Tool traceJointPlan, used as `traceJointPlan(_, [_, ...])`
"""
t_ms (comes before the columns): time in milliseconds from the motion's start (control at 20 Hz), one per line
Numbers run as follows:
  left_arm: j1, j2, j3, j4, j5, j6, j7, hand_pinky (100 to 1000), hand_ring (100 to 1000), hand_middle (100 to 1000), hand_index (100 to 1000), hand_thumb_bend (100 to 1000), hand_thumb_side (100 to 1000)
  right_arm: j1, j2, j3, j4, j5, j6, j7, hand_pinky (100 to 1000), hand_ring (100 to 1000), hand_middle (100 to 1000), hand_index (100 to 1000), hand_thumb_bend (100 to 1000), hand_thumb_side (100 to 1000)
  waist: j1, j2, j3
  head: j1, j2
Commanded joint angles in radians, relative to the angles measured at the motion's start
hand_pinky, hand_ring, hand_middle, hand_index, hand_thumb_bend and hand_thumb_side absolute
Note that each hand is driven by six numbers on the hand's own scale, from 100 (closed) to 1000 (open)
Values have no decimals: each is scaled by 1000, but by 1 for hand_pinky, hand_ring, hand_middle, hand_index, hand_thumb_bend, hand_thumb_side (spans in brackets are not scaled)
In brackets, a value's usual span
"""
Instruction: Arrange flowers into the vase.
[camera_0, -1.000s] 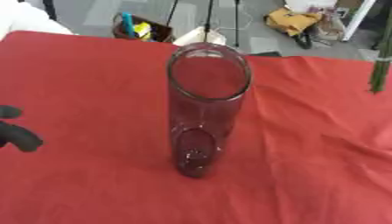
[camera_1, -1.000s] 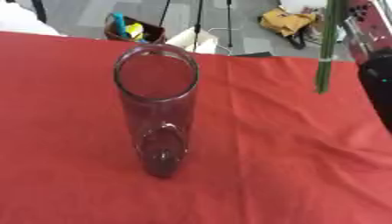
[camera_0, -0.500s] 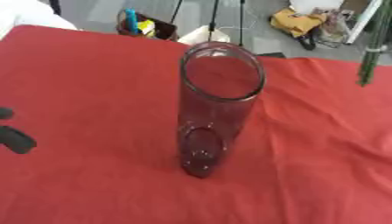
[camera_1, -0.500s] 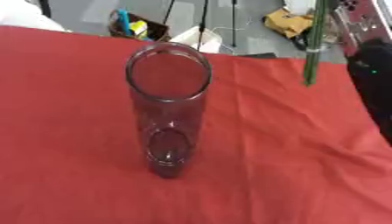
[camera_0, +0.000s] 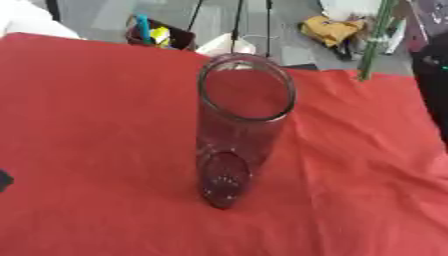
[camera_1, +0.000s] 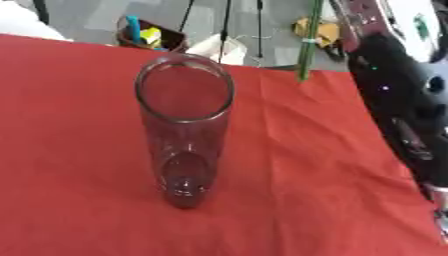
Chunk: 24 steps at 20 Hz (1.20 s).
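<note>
Your stems hang upright, right of and beyond the vase (camera_1: 185, 130); bring them left; right hand's grip probably hidden, can't tell

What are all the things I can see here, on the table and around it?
vase: one, clear glass, upright mid-table, empty.
tablecloth: one, red, wrinkled, covering the table.
flower stems: one bundle, green, hanging upright beyond the table's far right edge; its top is cut off.
bin of tools: one, dark, with blue and yellow items, on the floor behind.
yellow object: one, on the floor behind.
stand legs: several, black, on the floor behind.
robot's right arm: black, along the right edge; its hand is not visible.
dark sliver: at the left edge, unidentifiable.
</note>
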Motion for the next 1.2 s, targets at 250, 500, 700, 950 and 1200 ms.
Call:
traceJointPlan(250, [-14,6,-20,-16,24,8,-17,507,461,660,755,100,943,-53,19,10,41,110,44,-7,100,249,100,100,100,556,12,-35,19,-54,-2])
traceJointPlan(500, [-17,2,-22,-16,36,12,-23,507,455,661,756,100,942,-63,39,22,56,188,49,-17,100,253,100,100,100,559,12,-41,35,-88,1])
traceJointPlan(700, [-20,0,-24,-16,43,20,-28,507,447,661,755,100,945,-67,52,33,69,245,55,-19,100,259,100,100,100,560,9,-43,42,-96,6])
traceJointPlan(950, [-28,-5,-28,-16,55,28,-32,507,446,661,756,100,943,-78,70,39,70,266,55,-29,100,250,100,100,100,558,8,-47,52,-108,9])
traceJointPlan(1200, [-32,-8,-31,-16,64,36,-41,507,445,661,755,100,947,-87,81,45,50,268,49,-44,100,243,100,100,100,560,2,-47,65,-126,12])
